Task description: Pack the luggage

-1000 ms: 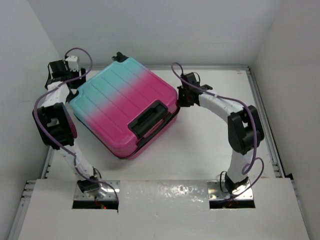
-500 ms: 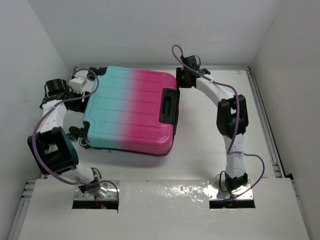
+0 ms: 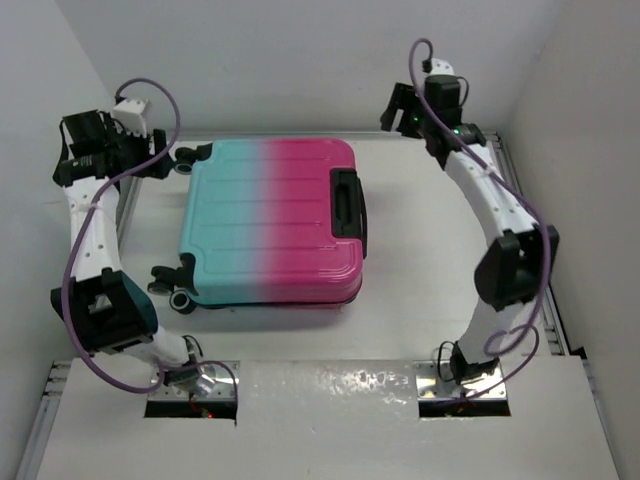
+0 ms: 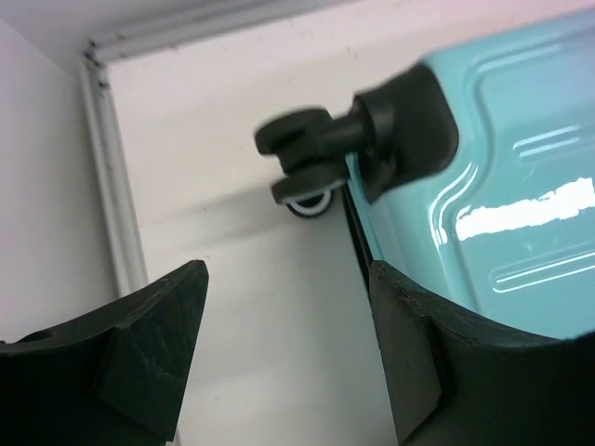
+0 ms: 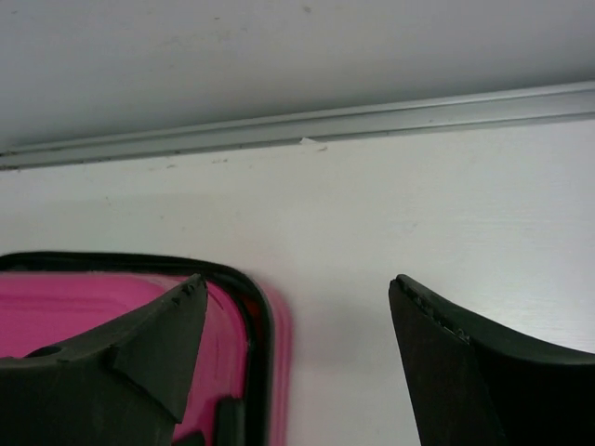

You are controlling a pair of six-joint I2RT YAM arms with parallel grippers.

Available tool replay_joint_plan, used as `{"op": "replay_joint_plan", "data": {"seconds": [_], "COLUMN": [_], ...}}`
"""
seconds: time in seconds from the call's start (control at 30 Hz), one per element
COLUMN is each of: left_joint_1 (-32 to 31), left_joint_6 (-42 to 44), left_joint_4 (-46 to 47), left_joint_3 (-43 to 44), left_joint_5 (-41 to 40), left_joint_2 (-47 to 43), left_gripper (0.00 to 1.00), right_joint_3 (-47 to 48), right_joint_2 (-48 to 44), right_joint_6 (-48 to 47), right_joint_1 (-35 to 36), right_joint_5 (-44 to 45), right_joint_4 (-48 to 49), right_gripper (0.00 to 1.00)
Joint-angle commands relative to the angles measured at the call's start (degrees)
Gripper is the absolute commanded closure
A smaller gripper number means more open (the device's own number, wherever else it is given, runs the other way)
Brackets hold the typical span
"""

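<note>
One luggage (image 3: 270,220) only, flat and shut on the white desk (image 3: 420,320), ribbed shell upward, teal at the left end fading to pink at the right. Closed all round, so nothing of the inside on show and no telling what is in it. One black handle (image 3: 347,203) on the pink end. Black wheels (image 3: 180,298) sticking out at the teal end, one group at the far corner and another at the near corner, exact count unclear from above. Two arms, one on each side of the case, each trailing one purple cable (image 3: 68,270). Left arm (image 3: 85,220) up along the left edge of the desk, left jaws wide and holding nothing, near the far teal corner. In the left wrist view, two dark fingers (image 4: 139,358) well apart with bare desk between them. A group of wheels and the teal corner just beyond, one finger close beside the shell edge, contact unclear. Right arm (image 3: 495,205) stretched toward the far right corner of the desk, right jaws likewise wide and empty, apart from the case. In the right wrist view, two fingers again, bare desk between them. Pink corner with black trim low on the left, partly behind one finger. One metal rail (image 5: 372,116) along the back edge of the desk.
</note>
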Motion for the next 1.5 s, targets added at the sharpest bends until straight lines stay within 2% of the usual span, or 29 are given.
{"op": "replay_joint_plan", "data": {"seconds": [0.0,0.13,0.17,0.23,0.27,0.33,0.37,0.4,0.47,0.5,0.57,0.63,0.7,0.73,0.83,1.0,1.1,1.2,1.27,1.37,1.47], "left_joint_1": [0.27,0.80,0.71,0.62,0.62,0.36,-0.16,-0.34,-0.26,-0.26,-0.17,-0.17,-0.17,-0.17,-0.17,-0.17,-0.17,-0.25,-0.34,-1.30,-4.55], "left_joint_6": [1.26,13.99,20.46,25.51,29.63,31.94,29.78,27.32,19.26,17.47,16.57,17.27,17.19,16.66,13.07,10.16,8.40,5.24,4.10,2.43,2.16], "left_joint_4": [-0.84,-8.82,-13.72,-17.62,-21.29,-24.22,-23.97,-22.66,-17.15,-15.45,-14.21,-14.29,-14.21,-14.03,-13.59,-11.57,-11.75,-12.45,-11.58,-8.50,-6.12], "left_joint_3": [3.96,9.39,10.11,10.47,10.38,9.59,8.98,7.84,6.17,4.07,1.52,-3.32,-7.87,-8.95,-10.19,-10.19,-9.93,-9.31,-9.74,-12.46,-15.89], "left_joint_5": [1.01,4.25,6.61,7.69,7.86,6.73,3.07,0.34,-9.41,-13.10,-18.65,-19.20,-17.63,-16.66,-11.75,-12.44,-11.13,-3.07,-1.19,-4.60,-14.61], "left_joint_2": [-0.87,-3.42,-4.73,-6.23,-7.54,-8.25,-8.26,-8.17,-8.52,-8.61,-9.31,-10.79,-12.38,-13.17,-14.85,-13.53,-12.30,-11.60,-11.77,-11.25,-9.93], "left_gripper": [0.32,0.29,0.24,0.17,0.12,0.11,0.11,0.11,0.16,0.17,0.19,0.19,0.19,0.19,0.19,0.19,0.19,0.19,0.19,0.19,0.21], "right_joint_3": [-6.42,-20.20,-27.81,-36.54,-44.94,-53.41,-54.59,-55.04,-54.78,-54.26,-53.11,-53.11,-53.37,-53.20,-50.05,-47.48,-49.85,-48.98,-47.84,-45.47,-44.50], "right_joint_2": [-9.03,-21.44,-24.16,-32.92,-35.59,-41.47,-42.46,-43.17,-43.88,-43.79,-43.35,-43.09,-43.00,-43.00,-42.83,-35.56,-31.07,-28.33,-27.10,-24.29,-21.30], "right_joint_6": [-7.76,-12.96,-12.96,-12.96,-13.92,-14.28,-13.41,-12.44,-8.40,-7.35,-6.55,-6.37,-6.46,-6.46,-5.85,-0.93,3.03,3.74,3.65,2.86,2.51], "right_joint_1": [-1.00,-0.82,-0.65,1.36,2.68,6.81,8.04,9.88,10.34,10.34,10.60,11.04,11.13,11.22,11.13,11.13,11.13,11.13,11.22,11.66,12.36], "right_joint_5": [-3.74,-14.18,-16.99,-18.16,-18.25,-18.42,-16.34,-13.79,-8.87,-4.67,-4.10,-3.57,-5.58,-6.72,-7.00,-11.64,-14.46,-15.52,-17.01,-15.89,-11.67], "right_joint_4": [-0.35,-1.41,-0.97,2.96,4.73,9.03,9.31,7.75,5.20,2.14,-0.16,-1.76,-1.15,-0.97,0.43,4.82,11.13,15.20,16.25,13.82,9.77], "right_gripper": [0.22,0.20,0.19,0.21,0.23,0.28,0.31,0.41,0.54,0.64,0.72,0.71,0.60,0.59,0.59,0.58,0.62,0.63,0.63,0.64,0.69]}}
